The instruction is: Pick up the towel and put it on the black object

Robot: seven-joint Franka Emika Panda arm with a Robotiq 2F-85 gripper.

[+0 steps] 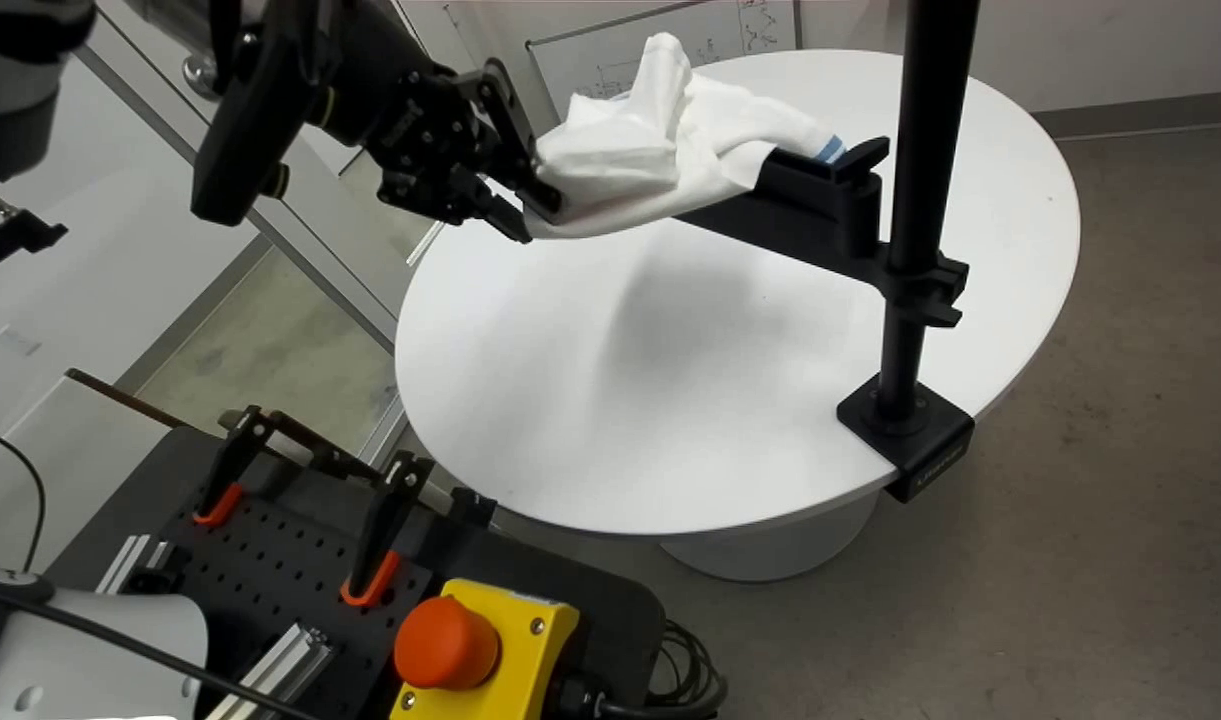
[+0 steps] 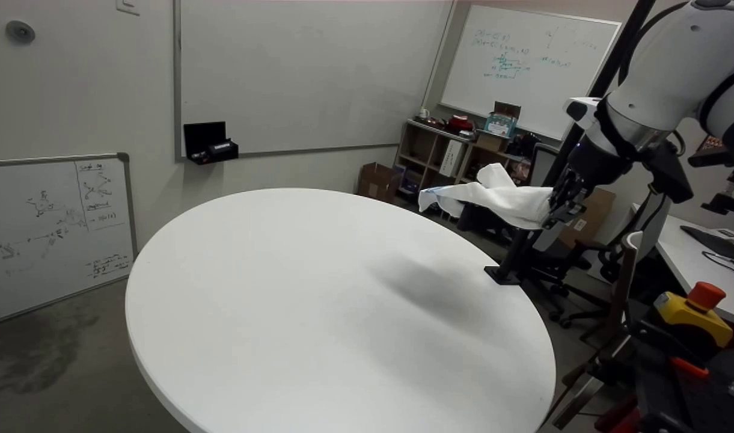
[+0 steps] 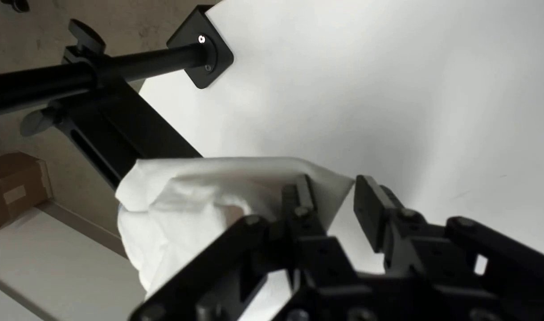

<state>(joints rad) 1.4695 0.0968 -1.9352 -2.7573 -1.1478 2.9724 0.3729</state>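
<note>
Towel [image 1: 650,160], in an exterior view: draped over the outer end of the black bar [image 1: 805,212], its long axis running from the bar out to the gripper [image 1: 533,218].
Gripper, in an exterior view: directly at one end of the towel; black bar indistinct against dark background.
Fingers [image 3: 370,214], wrist view: spread; towel corner spans the gap, at the end farthest from the bar, contact unclear.
Clearance, wrist view: from the fingers, towel lies toward the bar; judged next move, backing away from the bar.
</note>
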